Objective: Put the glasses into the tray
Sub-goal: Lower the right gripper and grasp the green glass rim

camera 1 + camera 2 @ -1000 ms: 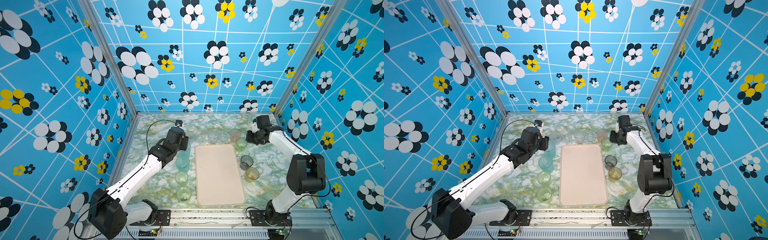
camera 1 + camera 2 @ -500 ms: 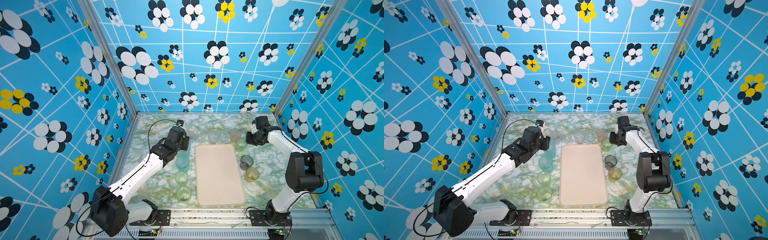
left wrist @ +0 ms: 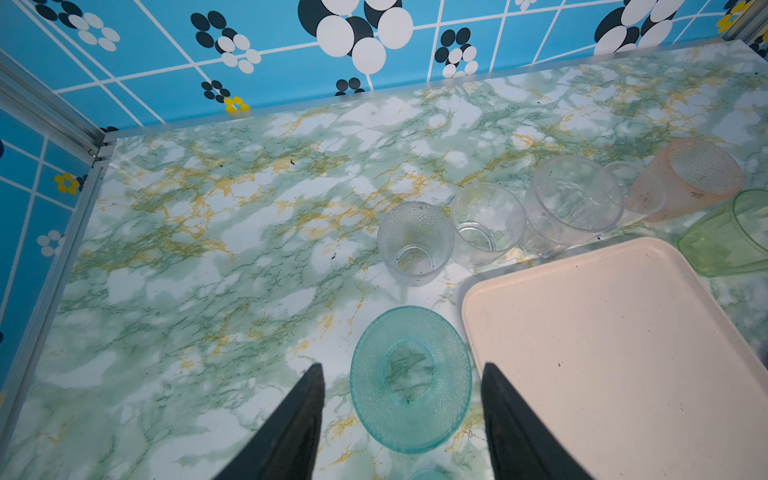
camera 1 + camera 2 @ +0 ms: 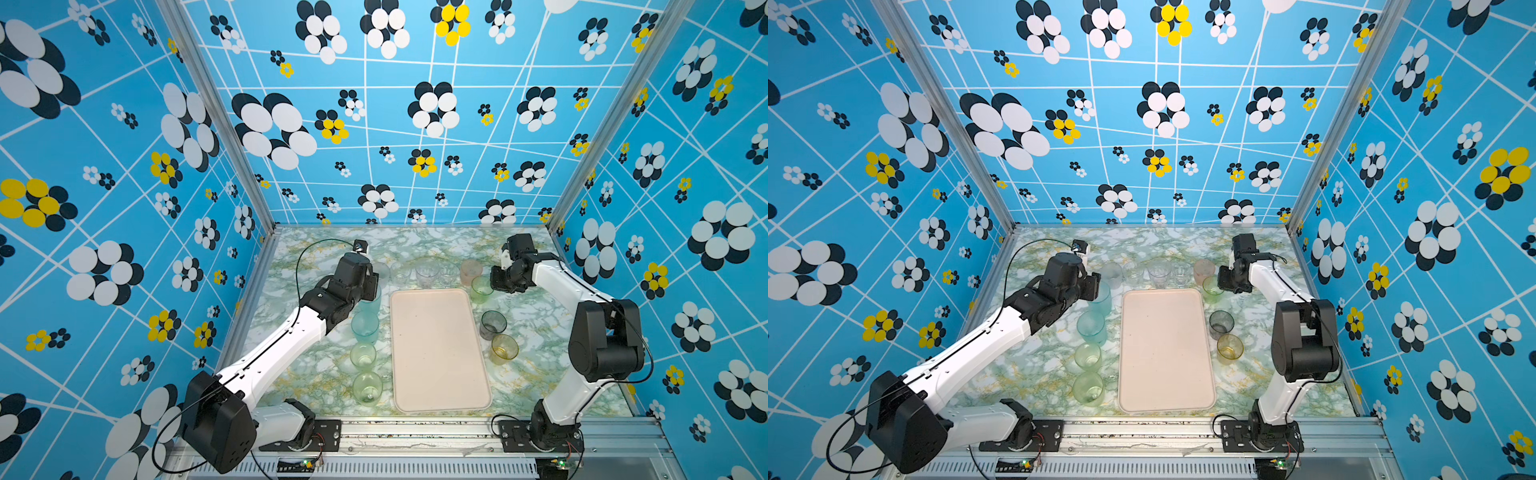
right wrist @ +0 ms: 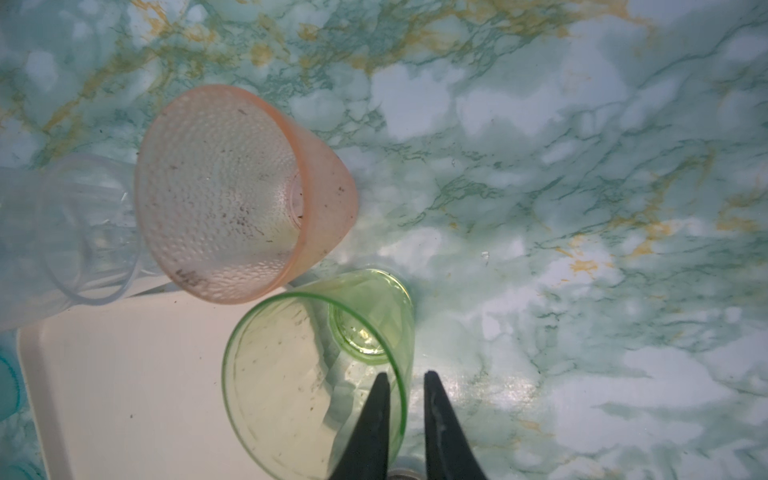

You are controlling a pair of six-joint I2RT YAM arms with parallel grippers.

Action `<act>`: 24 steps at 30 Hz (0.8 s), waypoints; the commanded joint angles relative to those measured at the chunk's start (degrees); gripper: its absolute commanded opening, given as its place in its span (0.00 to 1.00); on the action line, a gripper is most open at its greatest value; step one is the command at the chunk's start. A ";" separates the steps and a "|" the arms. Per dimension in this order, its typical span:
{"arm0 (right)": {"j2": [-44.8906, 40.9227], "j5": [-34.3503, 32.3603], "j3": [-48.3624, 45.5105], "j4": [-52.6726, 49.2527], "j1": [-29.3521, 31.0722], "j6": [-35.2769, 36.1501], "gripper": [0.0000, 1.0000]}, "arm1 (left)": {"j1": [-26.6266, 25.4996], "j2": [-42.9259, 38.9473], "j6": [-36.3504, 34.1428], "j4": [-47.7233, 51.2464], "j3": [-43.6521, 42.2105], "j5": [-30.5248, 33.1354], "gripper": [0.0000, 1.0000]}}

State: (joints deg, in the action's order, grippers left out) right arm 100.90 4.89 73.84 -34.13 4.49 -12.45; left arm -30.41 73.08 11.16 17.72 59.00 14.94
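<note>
While the left gripper [image 3: 403, 365] hangs with its jaws wide open, a teal glass [image 3: 410, 380] below them, the right gripper [image 5: 405, 374] has its jaws nearly closed across the rim of a green glass [image 5: 291, 374], one inside and one outside. Whether they pinch it cannot be told. Both glasses stand on the tabletop [image 4: 540, 332] just beside the tray [image 4: 436, 353].

This is a robotics lab test cell, not a lived-in room: aluminium frame posts [image 4: 222, 124] hold wall panels [image 4: 374, 124] printed with blue flower patterns around a tabletop [image 4: 424, 243] with a green marble print, and two white-and-black robot arms [image 4: 282, 345] are bolted onto a slotted metal rail [image 4: 415, 434], with loose cables [image 4: 297, 270] and small lit circuit boards [image 4: 306, 462] exposed.
</note>
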 commanded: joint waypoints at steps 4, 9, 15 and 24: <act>1.73 -1.10 1.90 -1.95 0.69 0.85 0.17 | 0.05 -0.04 -0.26 -0.57 0.76 -0.61 0.61; 2.36 -1.19 2.25 -1.82 0.87 0.85 0.16 | 0.09 -0.13 -0.41 -0.60 0.51 -0.70 0.61; 3.20 -1.62 2.78 -2.14 1.13 0.68 0.08 | 0.18 0.05 -0.44 -0.74 0.41 -0.96 0.61; -0.30 -4.57 1.98 -2.90 1.40 0.89 0.07 | 0.49 0.12 -0.61 -0.52 0.17 -1.06 0.61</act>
State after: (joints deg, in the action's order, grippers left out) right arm 102.98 2.87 75.37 -34.37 5.48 -12.23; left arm -30.35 73.08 11.11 17.65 59.00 14.57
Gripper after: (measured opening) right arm 0.076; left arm 0.612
